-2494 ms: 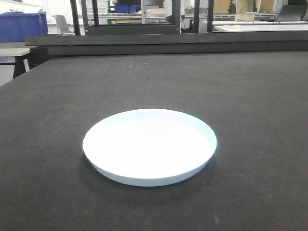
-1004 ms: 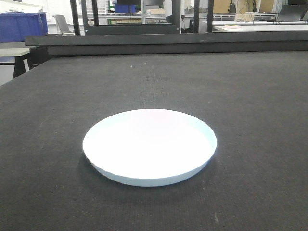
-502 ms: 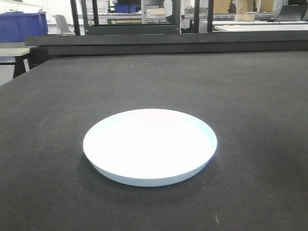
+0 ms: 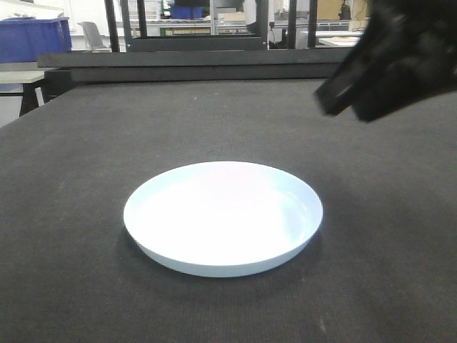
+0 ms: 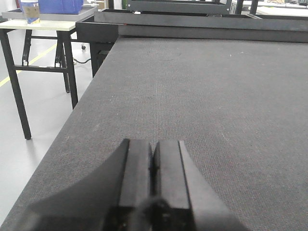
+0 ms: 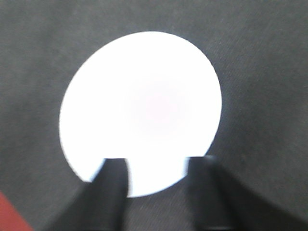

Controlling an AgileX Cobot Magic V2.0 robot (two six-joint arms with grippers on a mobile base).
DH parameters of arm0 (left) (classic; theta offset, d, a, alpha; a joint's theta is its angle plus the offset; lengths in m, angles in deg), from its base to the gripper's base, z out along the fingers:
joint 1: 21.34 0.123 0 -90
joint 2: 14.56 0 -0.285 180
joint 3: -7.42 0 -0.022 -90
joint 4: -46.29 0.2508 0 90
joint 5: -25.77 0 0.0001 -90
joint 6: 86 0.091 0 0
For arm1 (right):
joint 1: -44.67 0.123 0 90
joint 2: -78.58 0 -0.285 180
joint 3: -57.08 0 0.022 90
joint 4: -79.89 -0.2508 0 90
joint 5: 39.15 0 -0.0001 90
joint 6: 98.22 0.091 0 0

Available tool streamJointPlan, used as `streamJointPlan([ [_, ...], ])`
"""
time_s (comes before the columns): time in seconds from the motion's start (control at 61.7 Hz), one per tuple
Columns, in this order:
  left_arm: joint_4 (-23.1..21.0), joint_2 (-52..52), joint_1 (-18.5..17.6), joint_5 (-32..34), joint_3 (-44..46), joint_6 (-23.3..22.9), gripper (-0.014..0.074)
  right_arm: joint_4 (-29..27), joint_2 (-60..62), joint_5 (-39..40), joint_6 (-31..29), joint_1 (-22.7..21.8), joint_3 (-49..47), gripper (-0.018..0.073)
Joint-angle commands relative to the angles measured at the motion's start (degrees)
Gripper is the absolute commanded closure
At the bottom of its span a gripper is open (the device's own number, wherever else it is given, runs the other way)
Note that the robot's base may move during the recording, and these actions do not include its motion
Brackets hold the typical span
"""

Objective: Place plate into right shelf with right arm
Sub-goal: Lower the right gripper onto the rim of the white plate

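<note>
White plate (image 4: 222,216): flat on the dark tabletop (image 4: 107,128), well short of its far edge, untouched
Right gripper (image 6: 156,163): above the plate, fingers apart, holding nothing
Left gripper (image 5: 153,149): fingers pressed together, low near the tabletop's left edge
Right shelf: out of view
Risk: the low rim offers little to pinch; a shallow bite may skid the plate or drop it on lifting

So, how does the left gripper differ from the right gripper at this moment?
The left gripper has its jaws pressed together; the right gripper has them apart. The left gripper faces only the bare black table, while the right gripper faces the white plate. Both are black and hold nothing.
</note>
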Motion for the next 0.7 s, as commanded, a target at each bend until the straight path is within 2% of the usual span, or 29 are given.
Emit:
streamJointPlan([
  [0.0,-0.35,-0.36,0.06,4.92,-0.57,-0.16,0.0643,-2.08,-2.36,6.11,-0.76,1.04,-2.0,-0.0071],
  [0.34,-0.35,-0.36,0.06,4.92,-0.57,-0.16,0.0643,-2.08,-13.93,6.87,-0.76,1.47,-4.72,-0.0062],
  [0.68,-0.35,-0.36,0.06,4.92,-0.57,-0.16,0.0643,-2.08,-19.05,6.1,-0.76,1.47,-6.1,-0.0062],
])
